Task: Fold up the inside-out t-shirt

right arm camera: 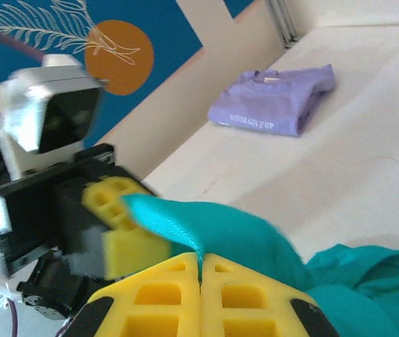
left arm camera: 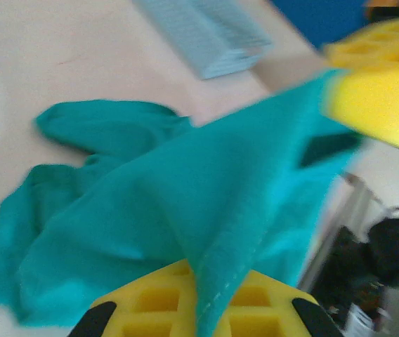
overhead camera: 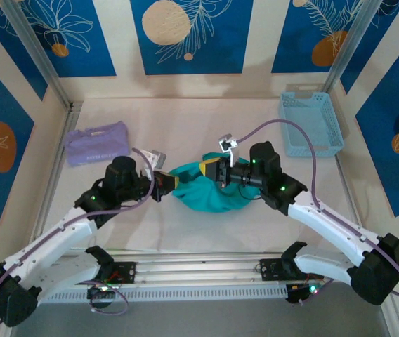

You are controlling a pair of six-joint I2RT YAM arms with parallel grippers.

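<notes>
Overhead view, item by item.
- Table [overhead camera: 206,116]: pale surface.
- T-shirt [overhead camera: 210,198]: teal, bunched in a loose heap on the table between the two arms, near the front middle.
- Left fingers [overhead camera: 166,180]: yellow pads at the heap's left edge, touching the cloth.
- Right fingers [overhead camera: 212,170]: yellow pads at the heap's upper edge, touching the cloth. A short ridge of fabric runs between the two sets of fingers.
- Purple garment [overhead camera: 97,144]: folded flat at the far left of the table, well apart from the t-shirt.
- Blue basket [overhead camera: 310,125]: at the far right corner, well apart from the rest.

Left wrist view.
- Left fingers: clenched on a hemmed edge of the t-shirt, with the stitched seam rising between the pads.
- The cloth stretches up and away to the right fingers at upper right, which are blurred.
- The rest of the t-shirt lies crumpled on the table to the left, with the blue basket beyond it.

Right wrist view.
- Right fingers: pressed together, with a thin fold of teal cloth nipped between them.
- Left fingers: just beyond, grasping the same raised edge.
- The rest of the t-shirt droops at lower right.
- Purple garment: folded, farther back on the table.
</notes>
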